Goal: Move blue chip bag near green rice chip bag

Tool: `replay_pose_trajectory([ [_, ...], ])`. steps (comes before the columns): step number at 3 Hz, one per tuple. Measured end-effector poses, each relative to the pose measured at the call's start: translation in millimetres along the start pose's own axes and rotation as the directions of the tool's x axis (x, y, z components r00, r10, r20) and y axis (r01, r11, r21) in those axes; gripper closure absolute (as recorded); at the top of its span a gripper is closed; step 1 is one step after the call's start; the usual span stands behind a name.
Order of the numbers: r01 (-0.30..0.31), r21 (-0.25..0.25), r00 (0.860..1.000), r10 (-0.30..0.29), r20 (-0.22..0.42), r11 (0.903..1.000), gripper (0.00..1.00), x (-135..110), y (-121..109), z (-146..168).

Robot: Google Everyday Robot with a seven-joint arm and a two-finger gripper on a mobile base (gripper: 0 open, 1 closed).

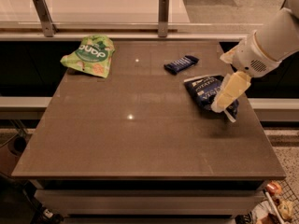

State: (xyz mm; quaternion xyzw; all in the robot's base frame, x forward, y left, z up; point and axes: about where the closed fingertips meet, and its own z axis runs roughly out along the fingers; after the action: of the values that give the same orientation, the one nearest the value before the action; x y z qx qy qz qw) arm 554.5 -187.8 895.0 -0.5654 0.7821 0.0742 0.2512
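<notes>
The blue chip bag (pixel 205 90) lies crumpled on the right side of the brown table (pixel 140 134). The green rice chip bag (pixel 89 55) lies at the far left of the table, well apart from it. My gripper (pixel 224 104) comes in from the right on a white arm and hangs over the right part of the blue chip bag, covering it there.
A small flat dark blue bar wrapper (pixel 181 64) lies between the two bags, nearer the blue one. A glass rail with two metal posts (pixel 163 17) runs along the table's far edge. The table's right edge is close to the blue bag.
</notes>
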Motion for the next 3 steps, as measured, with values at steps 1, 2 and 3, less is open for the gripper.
replay_pose_trajectory([
  [1,-0.046,-0.041,0.996,0.049,0.079,0.9981,0.15,5,-11,31],
  [2,-0.106,-0.075,0.989,0.113,0.093,0.9915,0.39,21,-18,61],
  [3,-0.110,-0.080,0.989,0.117,0.092,0.9907,0.62,22,-18,65],
])
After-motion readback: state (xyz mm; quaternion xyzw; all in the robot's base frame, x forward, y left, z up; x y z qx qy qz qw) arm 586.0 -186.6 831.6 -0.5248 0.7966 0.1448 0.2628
